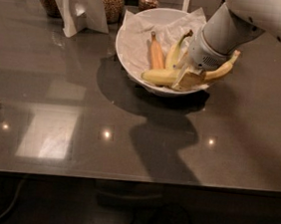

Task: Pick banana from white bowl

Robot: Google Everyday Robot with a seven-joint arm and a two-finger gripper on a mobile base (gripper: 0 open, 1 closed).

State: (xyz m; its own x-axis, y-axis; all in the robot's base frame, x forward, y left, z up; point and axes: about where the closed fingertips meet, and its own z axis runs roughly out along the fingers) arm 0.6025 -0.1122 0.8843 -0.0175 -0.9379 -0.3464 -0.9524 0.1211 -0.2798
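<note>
- Banana (pixel 160 76): the longest of the three fruits, pale yellow and gently curved. It lies across the front of the white bowl (pixel 121 49), roughly spanning the bowl's width.
- Banana, ends: the left end sits low inside the bowl near the front wall. The right end tapers to a stem that shows above the bowl's right rim.
- Banana, surface: the skin reads even in colour on the exposed left half. The middle stretch is hidden by the gripper.
- Gripper (pixel 189 79): it is down inside the bowl on the right-hand side, at the banana's middle and in front of it. The pale grey arm runs up and out of the top right corner.
- Jaws: whether they are wide, narrow or closed on the fruit cannot be told from this view.
- White bowl: large and round, lined with crumpled white paper, standing on the far half of the grey glossy desk (pixel 56 100). It casts a dark shadow to the front.
- Other fruit in the bowl: a shorter orange-tinted banana (pixel 156 54) lies left of centre. A shorter yellow-green banana (pixel 175 50) with a dark stem lies just beside it on the right. Both are behind the long banana.
- Background: glass jars (pixel 112 1) with brown contents stand along the far edge. A white folded card (pixel 80 5) stands in front of them, left of the bowl.
</note>
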